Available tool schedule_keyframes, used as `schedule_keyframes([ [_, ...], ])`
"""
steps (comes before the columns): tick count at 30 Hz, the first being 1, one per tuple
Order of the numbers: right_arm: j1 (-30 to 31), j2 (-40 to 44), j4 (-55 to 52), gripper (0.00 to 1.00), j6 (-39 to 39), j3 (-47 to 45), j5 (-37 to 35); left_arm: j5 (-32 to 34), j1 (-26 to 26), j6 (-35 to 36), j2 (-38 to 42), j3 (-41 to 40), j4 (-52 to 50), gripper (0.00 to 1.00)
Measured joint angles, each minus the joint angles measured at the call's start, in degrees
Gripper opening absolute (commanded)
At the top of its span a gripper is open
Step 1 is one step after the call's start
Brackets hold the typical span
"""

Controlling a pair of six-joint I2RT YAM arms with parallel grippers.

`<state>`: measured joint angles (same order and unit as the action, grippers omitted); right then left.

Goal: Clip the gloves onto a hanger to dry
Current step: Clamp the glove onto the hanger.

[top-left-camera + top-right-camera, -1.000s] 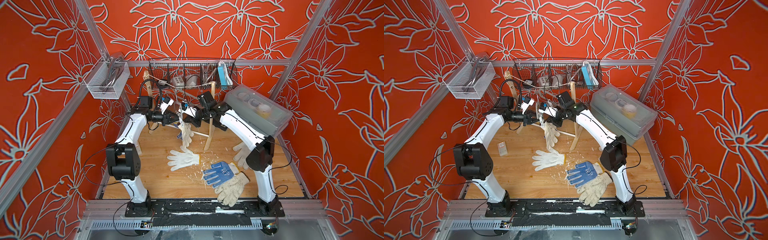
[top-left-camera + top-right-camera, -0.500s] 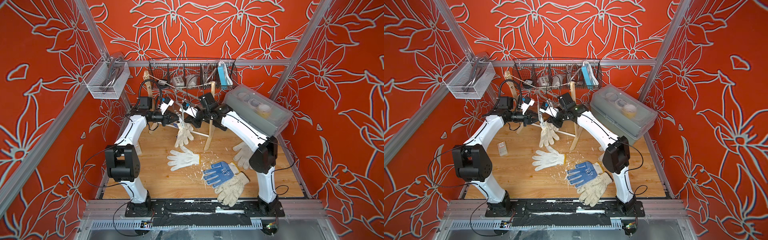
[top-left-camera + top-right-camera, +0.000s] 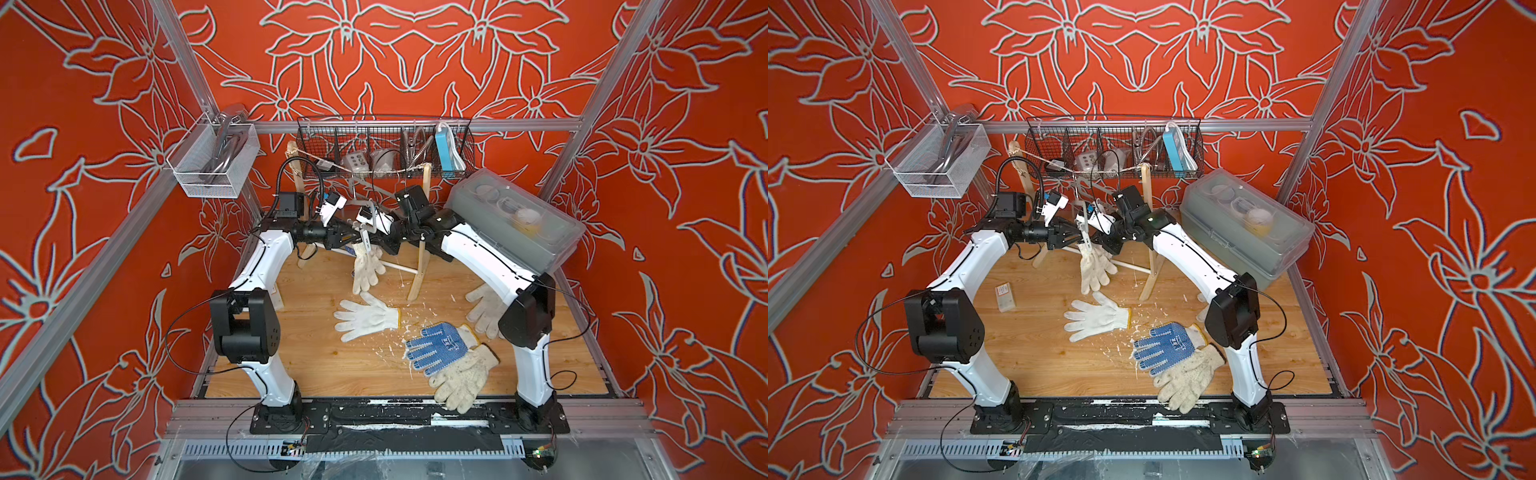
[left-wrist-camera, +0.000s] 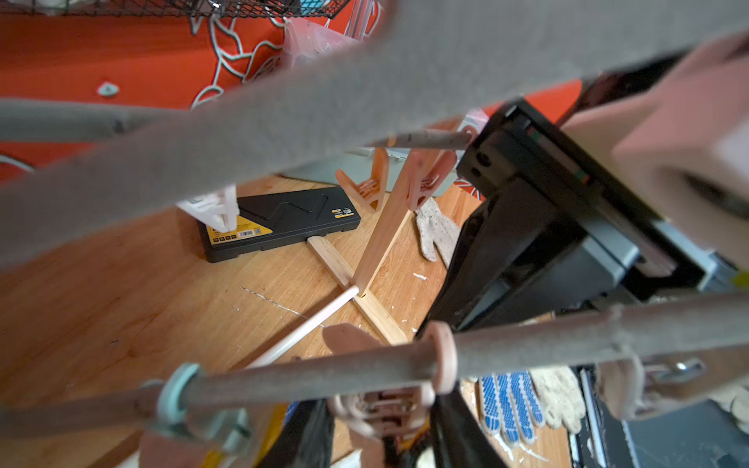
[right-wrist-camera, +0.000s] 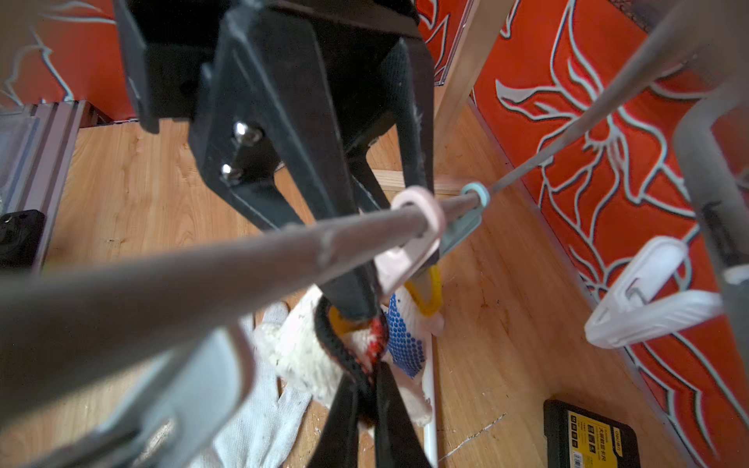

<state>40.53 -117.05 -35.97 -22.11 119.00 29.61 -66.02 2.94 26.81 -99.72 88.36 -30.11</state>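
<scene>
A grey-barred hanger (image 5: 202,275) with clips hangs between two wooden posts. My left gripper (image 4: 381,441) is open, one jaw on each side of a pink clip (image 5: 409,243) on the bar. My right gripper (image 5: 367,389) is shut on the dark-edged cuff of an off-white glove (image 5: 300,348) just below that clip. A blue-dotted glove with a yellow cuff (image 5: 405,336) hangs beside it. In both top views the hanging gloves (image 3: 368,270) (image 3: 1094,270) dangle under the two grippers (image 3: 355,237) (image 3: 380,243). On the table lie a white glove (image 3: 365,318), a blue-dotted one (image 3: 436,347) and an off-white one (image 3: 465,378).
Another glove (image 3: 484,307) lies behind the right arm. A grey lidded box (image 3: 511,216) stands tilted at the back right and a wire basket (image 3: 382,145) hangs on the back rail. A black case (image 4: 279,219) lies under the stand, and a small box (image 3: 1005,297) by the left arm.
The left gripper's jaws have spread apart around the pink clip. The hanging glove has turned a little. Both arms have stayed at the hanger.
</scene>
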Motion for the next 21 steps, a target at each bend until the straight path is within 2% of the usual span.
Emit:
schedule_keyframes([
  [5, -0.02, 1.27, 0.15, 0.35, 0.26, -2.49, -0.15, 1.03, 0.00, -2.01, 0.00, 0.15, 0.81, 0.56],
  [12, -0.17, 6.21, 1.99, 0.51, 2.12, -10.40, -1.31, 4.44, 0.48, -3.30, 0.00, 0.15, 1.25, 0.62],
  [21, -0.55, 16.41, 6.12, 0.59, 8.02, -26.01, -3.65, 6.93, 1.25, -4.83, 0.92, -1.09, 2.91, 0.68],
])
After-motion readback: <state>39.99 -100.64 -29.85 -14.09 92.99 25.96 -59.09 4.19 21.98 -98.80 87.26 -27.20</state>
